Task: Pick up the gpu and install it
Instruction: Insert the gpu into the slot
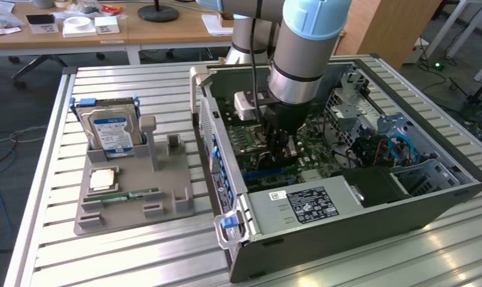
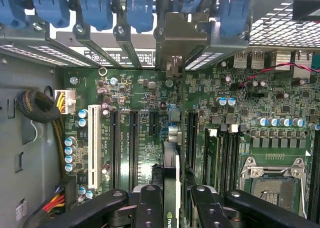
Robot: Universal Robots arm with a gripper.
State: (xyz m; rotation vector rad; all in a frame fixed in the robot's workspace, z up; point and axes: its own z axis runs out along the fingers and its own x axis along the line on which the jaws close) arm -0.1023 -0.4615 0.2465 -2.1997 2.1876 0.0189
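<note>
In the wrist view the gpu shows edge-on, a thin green and black card standing upright over the motherboard's black expansion slots. Its silver bracket rests against the case's rear slot openings. My gripper is shut on the card, one black finger on each side of it. In the exterior view my gripper reaches down inside the open computer case, low over the motherboard.
On the exterior view's left, a grey holder carries a silver hard drive, a processor chip and a memory stick. Inside the case are a power supply, drive cages, a cable bundle and the processor socket.
</note>
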